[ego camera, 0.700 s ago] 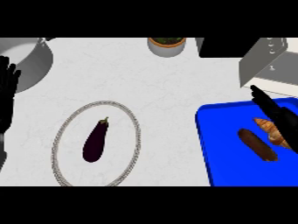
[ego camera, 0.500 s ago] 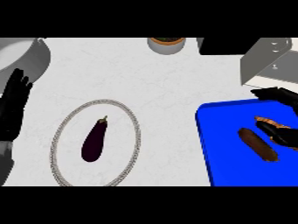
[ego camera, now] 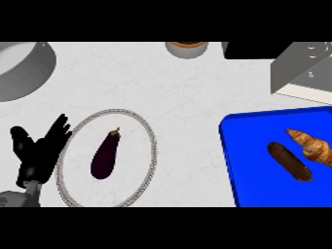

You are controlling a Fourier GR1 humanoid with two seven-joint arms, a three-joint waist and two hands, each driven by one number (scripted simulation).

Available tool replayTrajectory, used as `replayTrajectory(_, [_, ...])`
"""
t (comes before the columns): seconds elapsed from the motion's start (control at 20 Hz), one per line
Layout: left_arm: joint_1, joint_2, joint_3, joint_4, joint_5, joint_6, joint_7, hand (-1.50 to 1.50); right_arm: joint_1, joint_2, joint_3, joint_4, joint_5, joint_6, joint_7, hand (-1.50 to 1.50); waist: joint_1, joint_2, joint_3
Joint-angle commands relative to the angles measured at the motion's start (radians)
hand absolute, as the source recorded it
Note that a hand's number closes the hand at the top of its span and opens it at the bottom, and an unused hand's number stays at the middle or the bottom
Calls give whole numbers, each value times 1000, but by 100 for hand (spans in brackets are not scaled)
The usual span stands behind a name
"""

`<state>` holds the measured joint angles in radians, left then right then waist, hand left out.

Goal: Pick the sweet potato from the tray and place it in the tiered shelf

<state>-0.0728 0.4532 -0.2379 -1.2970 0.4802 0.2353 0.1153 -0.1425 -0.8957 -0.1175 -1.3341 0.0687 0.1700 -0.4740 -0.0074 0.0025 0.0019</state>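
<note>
Sweet potato (ego camera: 289,161) lies untouched on the tray (ego camera: 245,155); left hand (ego camera: 39,151) spread open, empty.

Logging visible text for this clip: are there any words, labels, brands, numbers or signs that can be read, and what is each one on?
None: no words, labels, brands, numbers or signs show on the blue tray, the tiered shelf, the jar, the pot or the plate.

Dark brown sweet potato (ego camera: 290,161) lies diagonally in blue tray (ego camera: 251,146), grey tiered shelf (ego camera: 299,68) beyond.
</note>
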Motion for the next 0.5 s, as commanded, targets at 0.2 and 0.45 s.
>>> replayTrajectory(0.2, [43,-15,-17,-61,-20,8,64,0,100,-146,1,73,81,189,-309,-150,4,-5,-1])
replayTrajectory(0.45, [-2,-50,14,62,-40,-15,9,0,203,-205,-16,-219,83,248,-139,-150,-23,-8,-4])
